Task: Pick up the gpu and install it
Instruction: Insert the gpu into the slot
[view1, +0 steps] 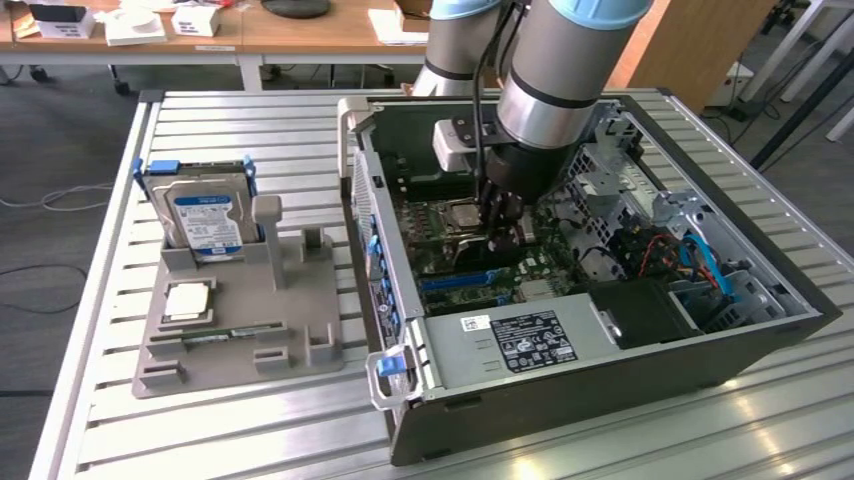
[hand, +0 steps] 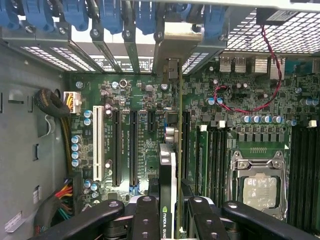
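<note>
**Slatted metal bench, open computer case: gpu clamped on edge over the motherboard**

The gpu (hand: 168, 170) stands on edge above the motherboard (hand: 125, 125), seen edge-on in the wrist view with its printed label facing up. The gripper (hand: 170, 207) is clenched on it, with dark fingers (hand: 147, 215) pressing against the two flat faces, so the card sits directly between the jaws rather than off to either side.

The card's long axis runs away from the gripper across the motherboard towards the case's rear wall. There its metal end bracket (hand: 170, 65) meets the row of blue slot latches (hand: 110, 15). That axis lies parallel to the long black expansion slots (hand: 133, 145) on one side of the card and to the memory slots (hand: 220, 160) on the other. I cannot tell whether the card's lower edge has entered a slot.

The processor socket (hand: 257, 185) lies further along the motherboard, beyond the memory slots.

In the exterior view the arm reaches straight down into the computer case (view1: 587, 400), with the gripper (view1: 507, 225) low over the motherboard (view1: 441, 230). Outside the case, to the exterior view's left, a grey fixture tray (view1: 307, 340) holds a hard drive (view1: 207, 220).
</note>
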